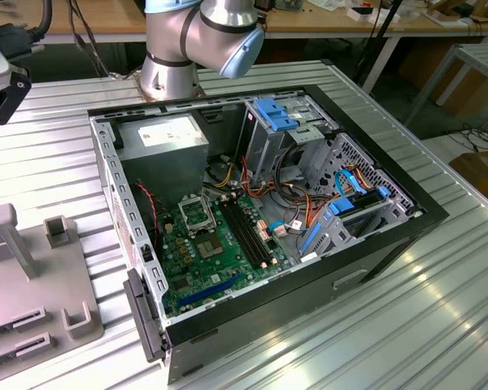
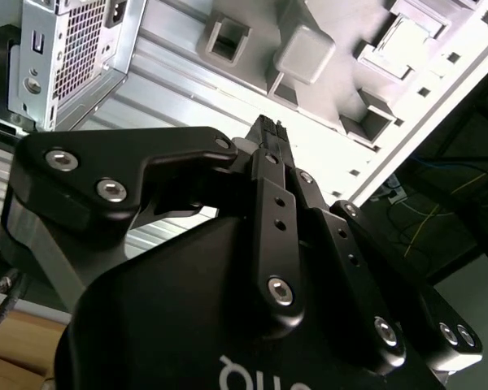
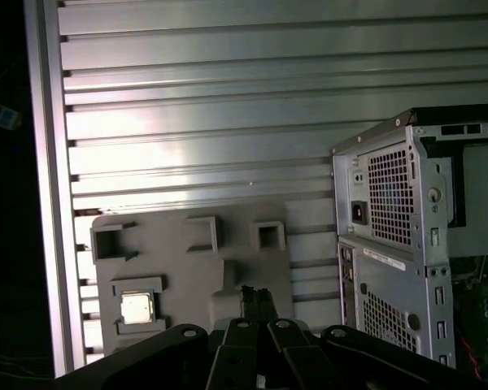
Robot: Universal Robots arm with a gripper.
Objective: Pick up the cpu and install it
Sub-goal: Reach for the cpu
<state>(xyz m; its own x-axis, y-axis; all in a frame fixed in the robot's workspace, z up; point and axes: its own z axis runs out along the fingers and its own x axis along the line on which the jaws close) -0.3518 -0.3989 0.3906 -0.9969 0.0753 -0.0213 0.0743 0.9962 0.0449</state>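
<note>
First wrist view: cpu [image 3: 136, 307] sat flat in a recess of the grey fixture tray [image 3: 228, 268]. Gripper [image 3: 259, 294] hung nearby, fingers together, empty. A clean pick likely wanted square centring over the chip's edges.

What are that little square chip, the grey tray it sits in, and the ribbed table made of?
The chip looks metal on top: silvery, slightly shiny. The tray is probably plastic: matte grey, with moulded pockets. The table looks like aluminium: ribbed slats catching bright glare.
</note>
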